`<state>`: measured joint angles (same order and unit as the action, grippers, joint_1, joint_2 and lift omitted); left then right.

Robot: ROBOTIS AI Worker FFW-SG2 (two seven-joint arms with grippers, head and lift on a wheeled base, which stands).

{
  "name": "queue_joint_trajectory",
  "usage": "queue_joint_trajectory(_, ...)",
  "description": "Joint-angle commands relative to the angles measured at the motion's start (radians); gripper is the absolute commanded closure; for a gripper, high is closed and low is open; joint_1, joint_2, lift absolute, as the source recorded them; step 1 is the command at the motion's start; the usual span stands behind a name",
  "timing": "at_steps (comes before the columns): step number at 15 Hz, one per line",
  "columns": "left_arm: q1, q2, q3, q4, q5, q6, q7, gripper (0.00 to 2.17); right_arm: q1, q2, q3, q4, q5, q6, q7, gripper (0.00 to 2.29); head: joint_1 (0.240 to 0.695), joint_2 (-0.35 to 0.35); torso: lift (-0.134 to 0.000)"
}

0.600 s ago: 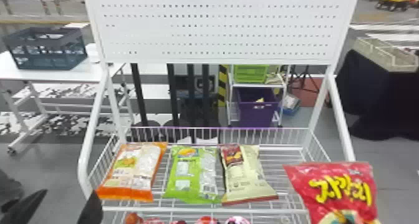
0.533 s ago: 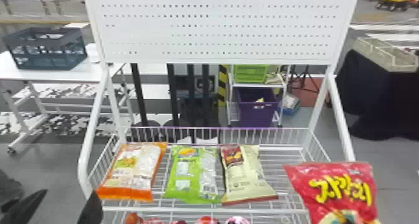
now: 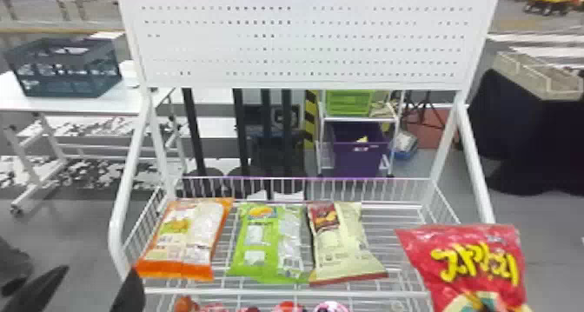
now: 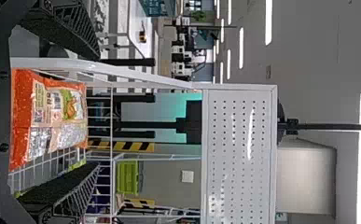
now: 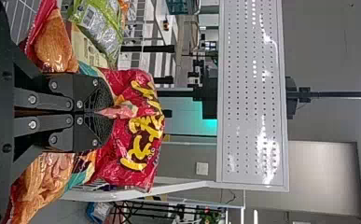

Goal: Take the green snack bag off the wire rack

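The green snack bag (image 3: 269, 242) lies flat on the upper wire rack (image 3: 382, 228), between an orange bag and a cream one. My left gripper (image 3: 89, 289) is at the lower left of the head view, left of the rack. In the left wrist view the left gripper (image 4: 96, 112) is open, its fingers wide apart, with the orange bag (image 4: 50, 116) beyond them. In the right wrist view my right gripper (image 5: 104, 113) is shut on the red snack bag (image 5: 138, 135), pinching its film; that view also has the green bag (image 5: 101, 28) farther off.
The orange bag (image 3: 187, 237) and cream bag (image 3: 341, 243) flank the green one. Round red items (image 3: 289, 307) sit on the tier below. The rack's white side posts (image 3: 126, 228) and pegboard (image 3: 304, 41) frame the shelf. A table (image 3: 78, 104) stands behind at left.
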<state>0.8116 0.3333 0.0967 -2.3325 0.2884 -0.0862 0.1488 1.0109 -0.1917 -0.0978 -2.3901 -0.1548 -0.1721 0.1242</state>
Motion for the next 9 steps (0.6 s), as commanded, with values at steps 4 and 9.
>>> queue_joint_trajectory(4,-0.101,0.027,-0.103,0.067,0.0,0.033,0.012,0.09,-0.002,0.0,0.001,0.002,0.0,0.0,0.0,2.23,0.499,0.0,0.0)
queue_joint_trajectory(9,-0.417,0.064,-0.38,0.286,-0.017,0.101,0.127,0.1,-0.003,0.002,0.003,0.008,0.004,0.003,-0.002,2.23,0.499,0.0,0.0)
